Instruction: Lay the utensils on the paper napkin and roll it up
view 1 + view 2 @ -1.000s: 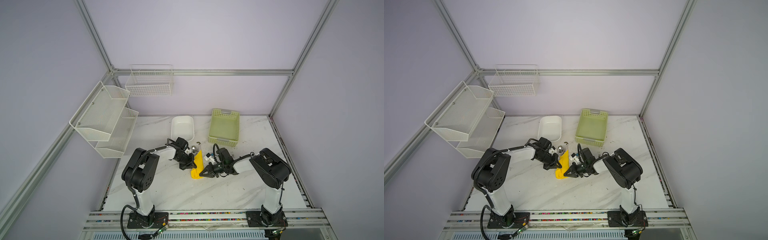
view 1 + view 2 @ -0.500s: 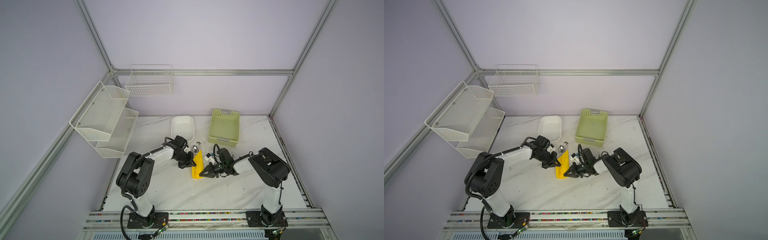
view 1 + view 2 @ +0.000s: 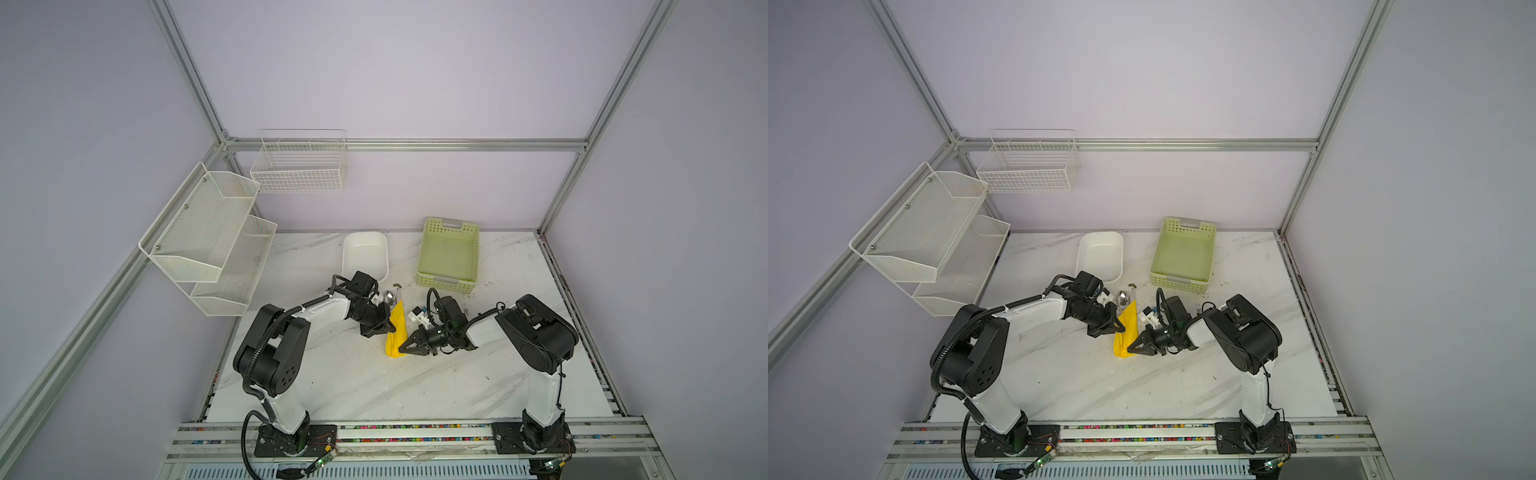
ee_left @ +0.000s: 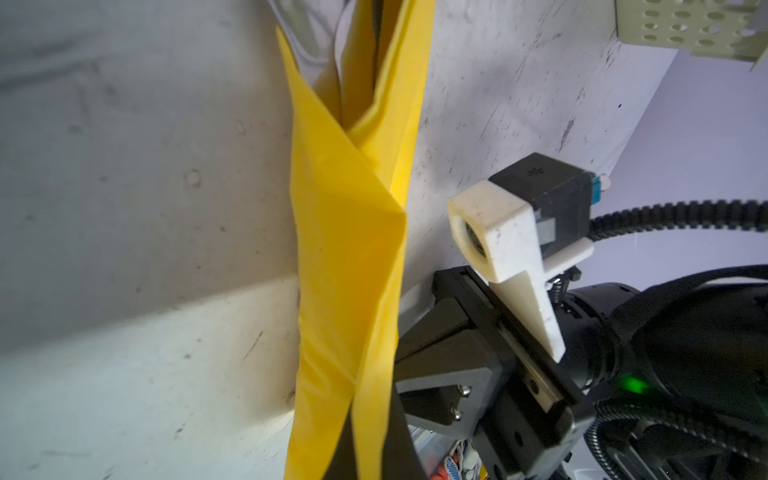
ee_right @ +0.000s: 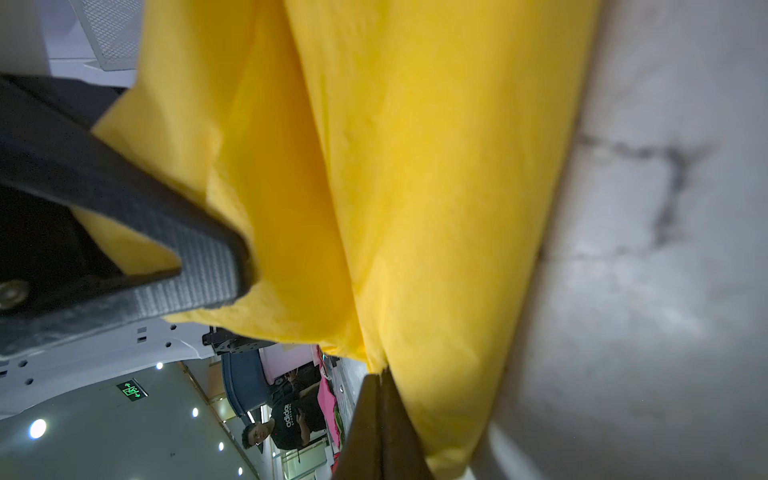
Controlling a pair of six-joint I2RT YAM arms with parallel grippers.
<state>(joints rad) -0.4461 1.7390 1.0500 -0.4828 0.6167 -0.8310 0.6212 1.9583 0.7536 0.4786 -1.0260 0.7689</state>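
**Two grippers bear on a rolled napkin at mid-table**

In both top views the paper napkin, with a spoon bowl poking from its far end, lies far-to-near. The left gripper, jaws together, touches its middle. The right gripper, also closed, touches its near end. The left wrist view shows overlapping folds. In the right wrist view, closed tips meet the paper. Since a second ago, the left gripper has risen slightly.

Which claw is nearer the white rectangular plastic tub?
Left. The left claw sits in front of the tub; the right claw is farther, beyond the yellow paper napkin.
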